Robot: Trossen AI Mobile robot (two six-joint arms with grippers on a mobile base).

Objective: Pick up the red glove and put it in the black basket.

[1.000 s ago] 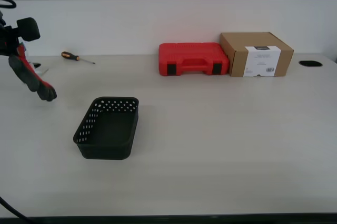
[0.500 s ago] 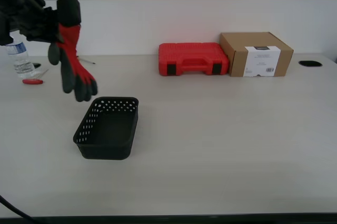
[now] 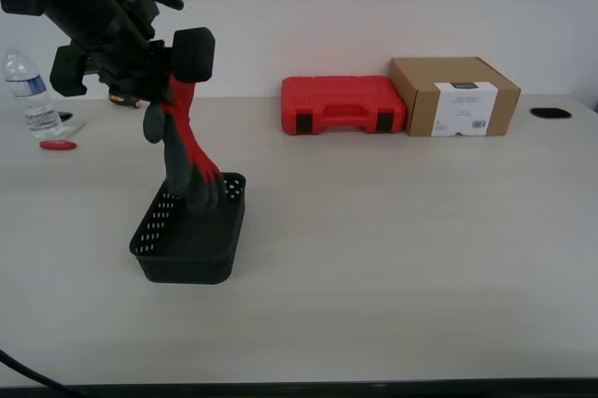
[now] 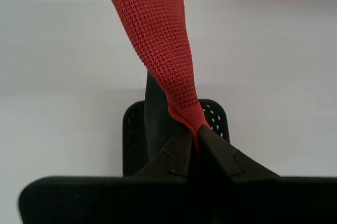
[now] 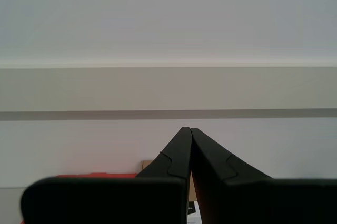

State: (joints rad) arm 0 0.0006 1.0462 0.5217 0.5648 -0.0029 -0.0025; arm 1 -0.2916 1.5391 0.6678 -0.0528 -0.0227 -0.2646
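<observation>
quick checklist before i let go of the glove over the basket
1. Grip on the red glove: ok. My first hand is shut on its cuff, and the glove hangs straight down.
2. Glove over the black basket: ok. In the exterior view its dark fingertips dip inside near the far end of the basket.
3. Whole glove will land inside: cannot tell. The long cuff sits high above the rim and could drape over the far wall.
4. Basket interior free: ok. Nothing else shows in it.
5. My second hand clear: ok. It is shut, empty, and points at the wall.
6. Red tool case and cardboard box: ok, well apart from the basket.
</observation>
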